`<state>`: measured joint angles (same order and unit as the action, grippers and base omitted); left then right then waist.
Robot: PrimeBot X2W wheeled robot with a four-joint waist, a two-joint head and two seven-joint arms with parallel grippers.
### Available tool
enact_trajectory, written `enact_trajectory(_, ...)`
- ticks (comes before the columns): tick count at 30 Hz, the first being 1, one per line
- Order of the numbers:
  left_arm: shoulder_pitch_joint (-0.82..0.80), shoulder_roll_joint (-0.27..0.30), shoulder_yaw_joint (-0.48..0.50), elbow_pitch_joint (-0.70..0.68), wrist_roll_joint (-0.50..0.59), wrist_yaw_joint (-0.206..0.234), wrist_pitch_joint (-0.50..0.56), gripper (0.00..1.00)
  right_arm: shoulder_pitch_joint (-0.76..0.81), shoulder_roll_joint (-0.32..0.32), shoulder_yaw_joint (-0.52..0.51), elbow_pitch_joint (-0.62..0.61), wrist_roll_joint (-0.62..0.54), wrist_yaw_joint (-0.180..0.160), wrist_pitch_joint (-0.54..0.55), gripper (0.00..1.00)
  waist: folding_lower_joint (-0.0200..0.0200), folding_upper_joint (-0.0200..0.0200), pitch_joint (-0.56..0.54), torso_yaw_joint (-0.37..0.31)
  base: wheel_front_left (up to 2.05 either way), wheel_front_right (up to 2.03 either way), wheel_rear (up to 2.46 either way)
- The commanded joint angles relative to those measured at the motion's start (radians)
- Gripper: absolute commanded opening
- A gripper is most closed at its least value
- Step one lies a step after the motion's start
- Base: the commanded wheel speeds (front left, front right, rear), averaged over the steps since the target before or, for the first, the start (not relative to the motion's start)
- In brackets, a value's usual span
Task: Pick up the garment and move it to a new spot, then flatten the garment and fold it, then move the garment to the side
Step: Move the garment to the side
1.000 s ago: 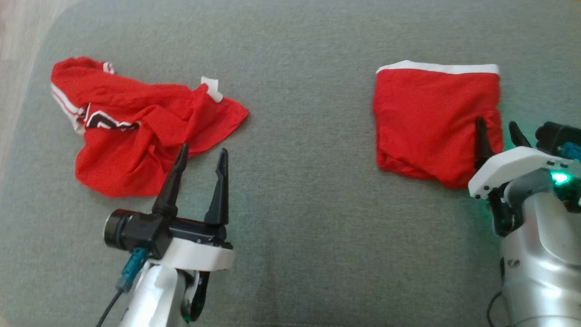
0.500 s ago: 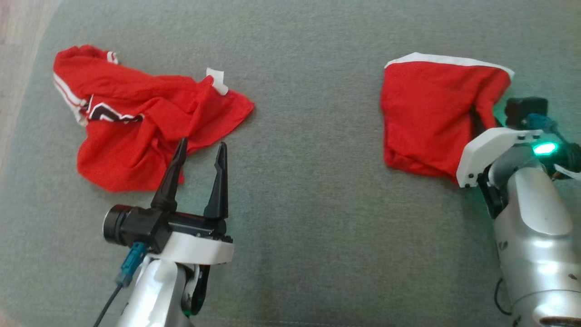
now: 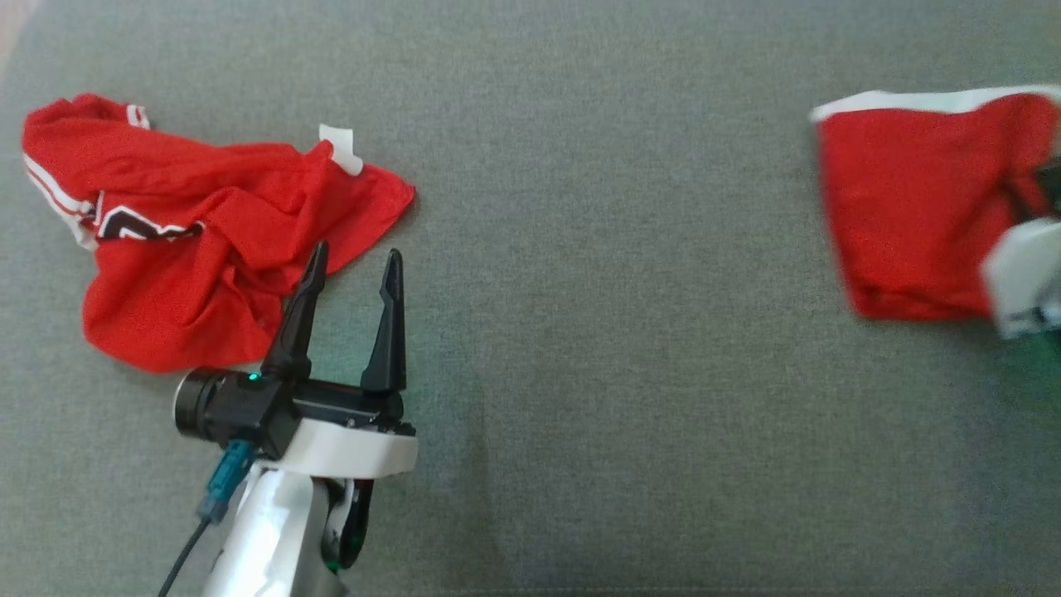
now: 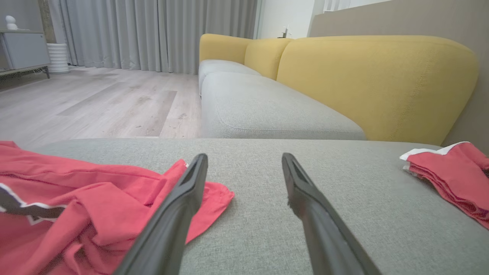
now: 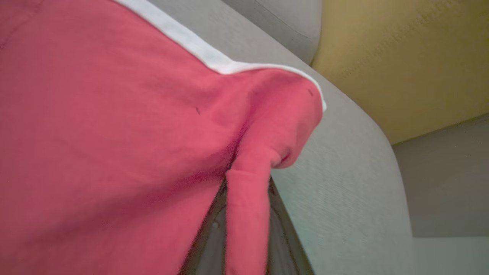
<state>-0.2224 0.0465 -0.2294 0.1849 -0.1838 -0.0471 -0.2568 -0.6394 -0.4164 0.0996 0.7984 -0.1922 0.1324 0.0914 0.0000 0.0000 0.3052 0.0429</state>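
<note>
- Between the two dark fingers of the right hand, a ridge of the folded red garment is pinched. The jaws are pressed nearly together, with cloth standing up between them.
- Just past that pinch, the garment's corner rises in a rounded bulge. A white band runs along the edge farthest from this hand.
- Seen from the head, the garment is a rough rectangle several layers thick, with its lower edge rolled. It sits at the far right of the grey cushion. The right hand's pale wrist overlaps the garment's right side and is blurred.
- The rest of the garment lies on the cushion.
- The left hand is well apart from the garment, across the cushion. Its fingers are spread wide and hold nothing.
- Beside and beyond the left hand's left finger lies a crumpled red garment. It has white stripes, a black-and-white mark and a white tag. The fingertip overlaps its hem, but contact is unclear.
- Ahead of the left hand, past the cushion's edge, are another grey seat with yellow backrests, a pale wood floor and grey curtains.
</note>
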Motion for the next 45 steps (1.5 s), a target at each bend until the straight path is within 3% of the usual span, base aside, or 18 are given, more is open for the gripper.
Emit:
enact_trajectory(1,-0.037,0.004,0.031,-0.036,0.008,-0.006,-0.005,1.0,-0.006,-0.052,0.021,-0.035,0.015,-0.002,0.006,0.0,0.0,0.0,0.018,-0.003,0.0,0.0,0.0)
enact_trajectory(5,-0.055,0.004,0.034,-0.04,0.009,-0.013,-0.005,1.0,-0.003,-0.197,0.034,-0.047,0.057,-0.002,0.021,0.0,0.0,0.0,0.052,0.004,0.0,0.0,0.0)
enact_trajectory(10,-0.076,0.004,0.039,-0.045,0.011,-0.019,-0.005,1.0,-0.008,-0.29,-0.021,-0.064,0.089,-0.002,0.041,0.0,0.0,0.0,0.088,0.012,0.0,0.0,0.0)
enact_trajectory(14,-0.089,0.004,0.047,-0.055,0.011,-0.021,-0.005,1.0,-0.015,-0.32,-0.065,-0.077,0.09,-0.002,0.037,0.0,0.0,0.0,0.106,0.016,0.0,0.0,0.0)
enact_trajectory(22,-0.101,0.004,0.045,-0.051,0.009,-0.025,-0.005,1.0,-0.013,-0.298,-0.102,-0.103,0.072,-0.002,0.039,0.0,0.0,0.0,0.113,0.02,0.0,0.0,0.0)
enact_trajectory(24,-0.098,0.004,0.044,-0.047,0.008,-0.024,-0.005,1.0,-0.008,-0.281,-0.121,-0.111,0.061,-0.002,0.036,0.91,0.0,0.0,0.105,0.018,0.0,0.0,0.0)
enact_trajectory(25,-0.096,0.004,0.045,-0.045,0.009,-0.023,-0.005,1.0,-0.006,-0.272,-0.133,-0.116,0.055,-0.002,0.036,1.0,0.0,0.0,0.099,0.017,0.0,0.0,0.0)
enact_trajectory(31,-0.068,0.004,0.061,-0.033,0.009,-0.017,-0.005,1.0,0.007,-0.18,-0.167,-0.178,0.02,-0.002,0.009,1.0,0.0,0.0,0.011,-0.006,0.0,0.0,0.0)
enact_trajectory(37,-0.02,0.004,0.084,-0.041,0.018,-0.009,-0.005,1.0,0.008,-0.007,-0.174,-0.274,0.061,-0.002,-0.064,1.0,0.0,0.0,-0.087,-0.039,0.0,0.0,0.0)
enact_trajectory(38,-0.02,0.004,0.084,-0.041,0.018,-0.009,-0.005,1.0,0.008,-0.007,-0.174,-0.274,0.061,-0.002,-0.064,1.0,0.0,0.0,-0.087,-0.039,0.0,0.0,0.0)
enact_trajectory(45,0.048,0.004,0.102,-0.063,0.024,-0.004,-0.005,1.0,0.058,0.247,-0.177,-0.423,0.184,-0.002,-0.163,1.0,0.0,0.0,-0.181,-0.067,0.0,0.0,0.0)
